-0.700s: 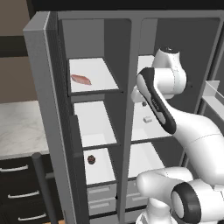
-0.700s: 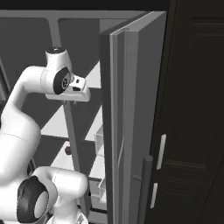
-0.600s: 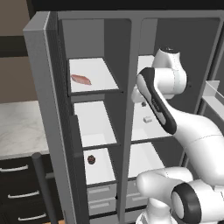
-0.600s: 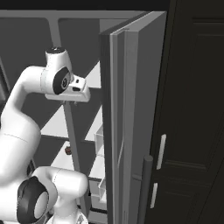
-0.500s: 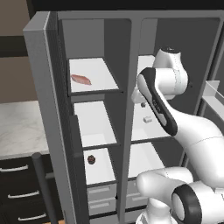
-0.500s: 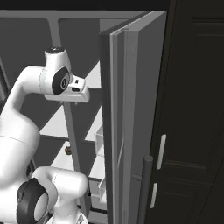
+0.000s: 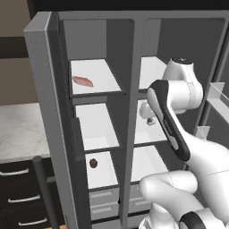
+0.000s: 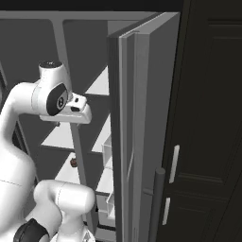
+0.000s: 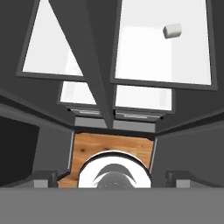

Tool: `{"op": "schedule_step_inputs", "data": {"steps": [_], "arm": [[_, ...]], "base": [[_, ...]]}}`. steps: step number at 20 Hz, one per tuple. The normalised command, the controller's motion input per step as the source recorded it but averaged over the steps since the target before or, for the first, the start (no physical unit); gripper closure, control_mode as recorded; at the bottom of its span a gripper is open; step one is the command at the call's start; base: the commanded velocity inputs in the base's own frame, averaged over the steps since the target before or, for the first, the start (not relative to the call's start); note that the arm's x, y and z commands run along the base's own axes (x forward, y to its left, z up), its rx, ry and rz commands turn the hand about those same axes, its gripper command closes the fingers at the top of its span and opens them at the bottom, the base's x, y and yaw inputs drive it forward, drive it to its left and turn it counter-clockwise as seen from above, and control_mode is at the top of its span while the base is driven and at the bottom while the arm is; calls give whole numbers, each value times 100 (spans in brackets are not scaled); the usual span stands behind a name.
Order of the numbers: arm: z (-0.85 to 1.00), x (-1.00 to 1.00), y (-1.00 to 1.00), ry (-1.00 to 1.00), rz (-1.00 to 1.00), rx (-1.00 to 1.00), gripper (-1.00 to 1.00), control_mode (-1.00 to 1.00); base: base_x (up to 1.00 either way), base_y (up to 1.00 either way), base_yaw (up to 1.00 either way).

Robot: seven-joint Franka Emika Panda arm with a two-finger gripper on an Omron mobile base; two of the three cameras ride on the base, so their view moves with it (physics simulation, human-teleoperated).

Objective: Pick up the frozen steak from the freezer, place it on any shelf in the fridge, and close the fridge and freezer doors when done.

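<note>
The frozen steak, a flat pinkish-red slab, lies on the top white shelf of the freezer, left of the divider. My gripper hangs in front of the fridge at middle-shelf height, to the right of the steak and lower, well apart from it. It points downward. In the hand view the gripper is open, its fingertips spread wide with nothing between them. The freezer door and the fridge door both stand open.
A dark red ball sits on a lower freezer shelf. A small white lump lies on a fridge shelf below the hand. Grey drawers fill the bottom. Tray bins line the fridge door. Dark cabinets stand to the right.
The wrist and hand have sunk a little in front of the fridge shelves. The jaws stay open and the steak has not moved.
</note>
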Motion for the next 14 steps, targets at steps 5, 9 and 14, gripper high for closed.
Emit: {"op": "schedule_step_inputs", "data": {"steps": [5,9,14], "arm": [[-18,-12,15,-4,0,0,-100,-100],[0,0,67,-4,-2,0,-100,-100],[0,0,66,-1,-3,0,-100,-100]], "base": [[0,0,0],[0,0,0],[0,0,0]]}}
